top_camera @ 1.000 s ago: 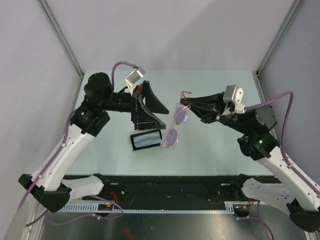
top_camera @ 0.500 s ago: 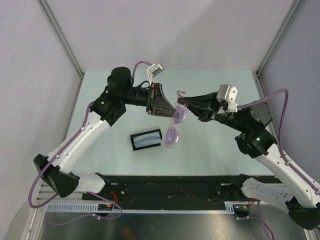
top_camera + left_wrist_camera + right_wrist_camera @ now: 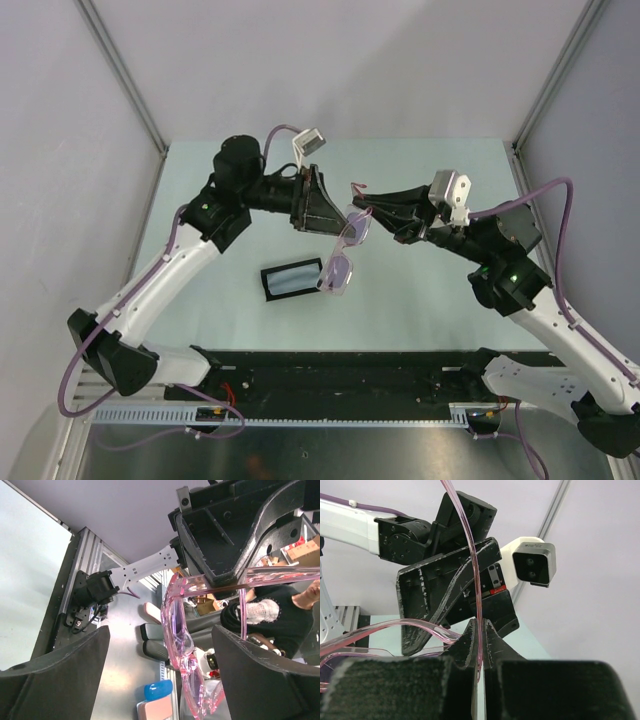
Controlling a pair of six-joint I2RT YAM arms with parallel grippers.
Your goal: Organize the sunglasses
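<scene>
Above mid-tabletop, the sunglasses (image 3: 338,272) hang in the air with temples unfolded. The case (image 3: 291,279) lies on the tabletop just to their left. Right hand (image 3: 362,208) is clamped together on one temple. Left hand (image 3: 333,215) is spread wide, fingers (image 3: 60,680) either side of the frame front, apparently not touching. Step, I'd say: folding them for the case. Next, left must close lightly on the frame or free temple. Thin plastic, so twist risk.

Overhead camera looks down on the table (image 3: 420,295); both wrist cameras closely share the sunglasses (image 3: 179,630).
</scene>
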